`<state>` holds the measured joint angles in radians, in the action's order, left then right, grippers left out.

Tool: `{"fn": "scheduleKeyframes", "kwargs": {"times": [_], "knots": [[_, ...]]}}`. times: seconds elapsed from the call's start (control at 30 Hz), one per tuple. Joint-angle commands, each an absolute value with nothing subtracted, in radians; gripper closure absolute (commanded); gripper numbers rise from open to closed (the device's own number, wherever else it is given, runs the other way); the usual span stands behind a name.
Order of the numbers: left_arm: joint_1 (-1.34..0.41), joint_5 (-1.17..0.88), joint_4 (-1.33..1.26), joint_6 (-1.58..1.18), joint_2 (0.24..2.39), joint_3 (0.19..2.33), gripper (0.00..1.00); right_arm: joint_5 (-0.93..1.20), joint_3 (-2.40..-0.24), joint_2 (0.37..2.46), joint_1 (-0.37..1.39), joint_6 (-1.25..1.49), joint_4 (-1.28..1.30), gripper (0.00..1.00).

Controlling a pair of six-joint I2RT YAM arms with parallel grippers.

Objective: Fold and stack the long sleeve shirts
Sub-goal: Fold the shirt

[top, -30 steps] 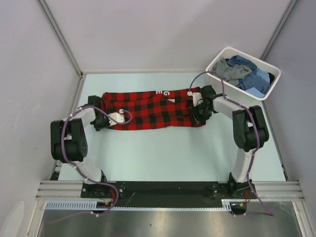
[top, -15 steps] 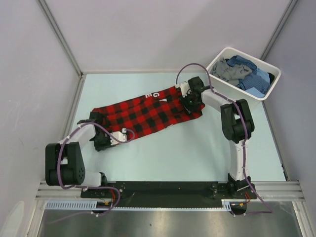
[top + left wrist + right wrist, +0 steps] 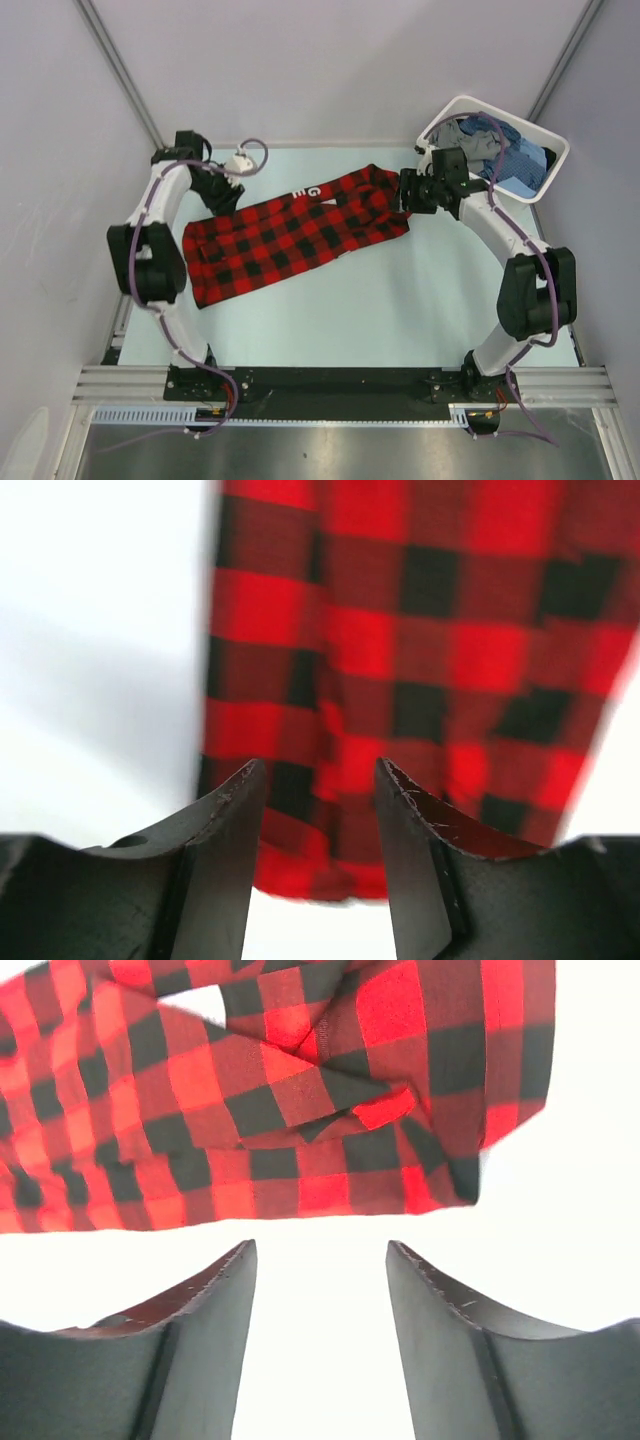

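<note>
We see the white tub at two o'clock, holding the blue and grey shirts. The red-and-black shirt lies slanted mid-table. The left gripper and right gripper gape empty by its ends. The table is pale and the walls are grey.

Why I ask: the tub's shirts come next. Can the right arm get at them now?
Probably yes: the right gripper hangs open close beside the tub, holding nothing, and the shirts lie uncovered in it.

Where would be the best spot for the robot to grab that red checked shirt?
Probably its two short ends. The red checked shirt lies flat as a long slanted strip, so each gripper could pinch down from above: the right gripper on the bunched right end, the left gripper on the left end.
</note>
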<state>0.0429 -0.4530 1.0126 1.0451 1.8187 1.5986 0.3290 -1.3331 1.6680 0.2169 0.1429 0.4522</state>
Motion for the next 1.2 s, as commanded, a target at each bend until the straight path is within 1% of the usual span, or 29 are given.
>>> {"fn": "scheduleKeyframes", "kwargs": {"times": [0.0,0.03,0.07,0.13,0.23,0.27,0.3,0.47,0.67,0.77,0.8,0.87,0.9,0.93,1.0,1.03,1.1,1.13,1.17], "knots": [[0.083,-0.471,0.989,0.826,2.046,1.851,0.47,0.192,-1.255,1.698,0.241,0.414,0.365,0.44],[0.097,-0.463,0.989,0.806,2.083,1.938,0.47,0.180,-1.226,1.703,0.242,0.449,0.350,0.45],[0.101,-0.453,0.988,0.775,2.112,1.975,0.47,0.158,-1.210,1.704,0.251,0.465,0.335,0.48],[0.109,-0.414,0.999,0.773,2.190,2.055,0.46,0.106,-1.171,1.716,0.262,0.479,0.296,0.51],[0.110,-0.384,1.026,0.819,2.252,2.088,0.48,0.081,-1.163,1.772,0.278,0.471,0.264,0.55],[0.110,-0.379,1.038,0.851,2.264,2.086,0.48,0.074,-1.166,1.785,0.276,0.463,0.253,0.58],[0.110,-0.350,1.058,0.870,2.275,2.080,0.48,0.051,-1.170,1.819,0.278,0.462,0.244,0.59],[0.130,-0.305,1.031,0.923,2.273,1.967,0.48,0.043,-1.248,1.904,0.285,0.453,0.239,0.58],[0.161,-0.299,1.020,0.951,2.280,1.910,0.51,0.041,-1.302,1.997,0.304,0.459,0.241,0.58],[0.172,-0.298,1.020,0.957,2.272,1.879,0.55,0.051,-1.321,2.025,0.314,0.463,0.238,0.60],[0.178,-0.296,1.019,0.959,2.267,1.870,0.58,0.049,-1.331,2.028,0.318,0.463,0.241,0.62],[0.186,-0.291,1.016,0.960,2.255,1.838,0.60,0.055,-1.342,2.037,0.324,0.460,0.247,0.64],[0.195,-0.293,1.017,0.960,2.250,1.818,0.65,0.052,-1.351,2.037,0.325,0.460,0.255,0.64],[0.201,-0.291,1.017,0.960,2.247,1.809,0.67,0.051,-1.359,2.036,0.324,0.468,0.271,0.63],[0.212,-0.293,1.015,0.963,2.234,1.780,0.69,0.078,-1.359,2.002,0.316,0.471,0.323,0.57],[0.215,-0.298,1.012,0.963,2.226,1.767,0.70,0.086,-1.341,1.982,0.314,0.469,0.340,0.48],[0.219,-0.308,1.005,0.965,2.203,1.738,0.68,0.136,-1.312,1.909,0.299,0.471,0.382,0.40],[0.218,-0.314,1.002,0.966,2.197,1.733,0.67,0.152,-1.278,1.881,0.293,0.474,0.385,0.33],[0.218,-0.324,1.002,0.963,2.194,1.730,0.65,0.176,-1.261,1.855,0.290,0.482,0.379,0.30]]}}
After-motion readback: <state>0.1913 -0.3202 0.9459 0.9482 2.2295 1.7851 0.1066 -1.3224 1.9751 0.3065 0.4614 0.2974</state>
